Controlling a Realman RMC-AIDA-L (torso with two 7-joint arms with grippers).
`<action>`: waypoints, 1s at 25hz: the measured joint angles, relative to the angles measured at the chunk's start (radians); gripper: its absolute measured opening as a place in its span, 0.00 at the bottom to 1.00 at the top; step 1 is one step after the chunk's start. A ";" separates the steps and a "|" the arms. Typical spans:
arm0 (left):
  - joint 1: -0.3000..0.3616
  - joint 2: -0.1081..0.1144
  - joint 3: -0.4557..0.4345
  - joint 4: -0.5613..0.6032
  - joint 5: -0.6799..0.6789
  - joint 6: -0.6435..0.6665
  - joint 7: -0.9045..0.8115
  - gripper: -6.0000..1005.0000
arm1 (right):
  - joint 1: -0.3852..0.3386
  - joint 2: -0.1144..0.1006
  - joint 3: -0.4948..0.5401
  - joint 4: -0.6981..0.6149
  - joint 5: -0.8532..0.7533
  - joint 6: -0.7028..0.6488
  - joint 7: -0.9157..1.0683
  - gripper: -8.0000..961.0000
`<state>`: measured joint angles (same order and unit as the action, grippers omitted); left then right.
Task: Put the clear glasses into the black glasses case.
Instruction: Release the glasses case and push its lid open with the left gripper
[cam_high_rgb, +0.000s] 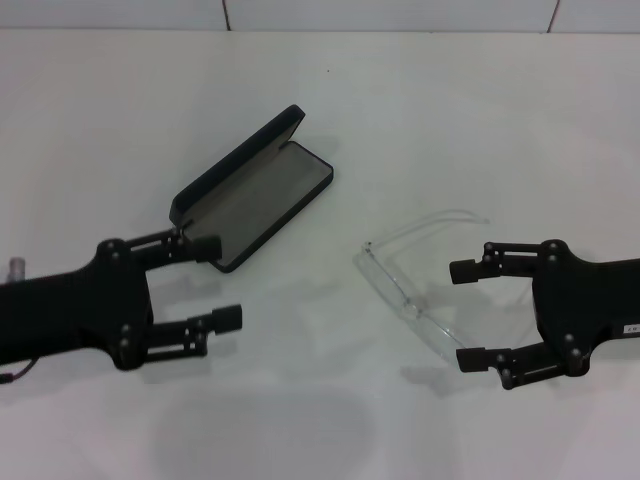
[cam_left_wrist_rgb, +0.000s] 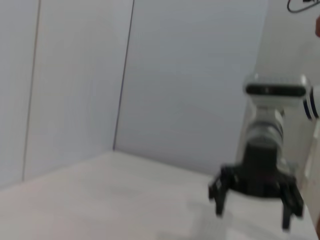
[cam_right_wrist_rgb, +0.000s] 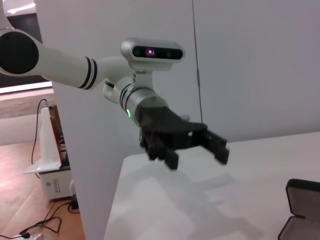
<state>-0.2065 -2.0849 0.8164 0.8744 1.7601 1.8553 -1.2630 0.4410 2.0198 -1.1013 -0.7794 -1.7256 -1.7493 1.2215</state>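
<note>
Now: clear glasses (cam_high_rgb: 412, 292) lie loose right of bench centre | black glasses case (cam_high_rgb: 252, 190) open, empty, toward far edge | my right claw (cam_high_rgb: 468, 314) released above them, left claw (cam_high_rgb: 220, 282) released beside case | nothing grasped yet.
</note>
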 joint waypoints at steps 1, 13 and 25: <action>-0.002 -0.001 0.000 0.000 -0.015 -0.001 -0.004 0.76 | -0.001 0.000 0.000 0.003 0.000 0.001 -0.001 0.89; -0.172 0.018 0.006 0.348 -0.028 -0.172 -0.788 0.74 | 0.000 0.004 0.004 0.050 0.028 0.004 -0.005 0.89; -0.458 0.001 0.337 0.506 0.821 -0.275 -1.299 0.73 | -0.011 0.000 0.010 0.073 0.110 0.004 -0.010 0.89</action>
<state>-0.6641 -2.0837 1.1538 1.3807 2.5812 1.5808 -2.5619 0.4297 2.0198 -1.0912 -0.7067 -1.6157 -1.7457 1.2118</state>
